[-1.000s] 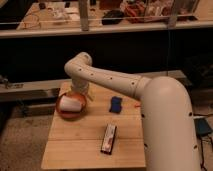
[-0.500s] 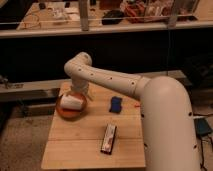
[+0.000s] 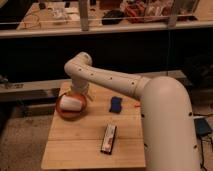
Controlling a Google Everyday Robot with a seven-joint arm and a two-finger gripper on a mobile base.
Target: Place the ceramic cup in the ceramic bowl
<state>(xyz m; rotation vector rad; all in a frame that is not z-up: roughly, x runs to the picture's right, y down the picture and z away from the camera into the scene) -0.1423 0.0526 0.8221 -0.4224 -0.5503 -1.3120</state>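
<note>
The ceramic bowl (image 3: 64, 113), round and glossy orange-brown, sits at the left side of the wooden table. The ceramic cup (image 3: 70, 103), small and white, lies on its side inside the bowl. My gripper (image 3: 80, 92) comes down from the bent white arm (image 3: 115, 80), just behind and right of the cup at the bowl's far rim. Whether it touches the cup cannot be told.
A small blue object (image 3: 116, 104) lies right of the bowl. A dark flat bar with a light stripe (image 3: 108, 138) lies near the table's front. The wooden table (image 3: 75, 147) ends close on the left and front. A metal rail (image 3: 30, 87) runs behind.
</note>
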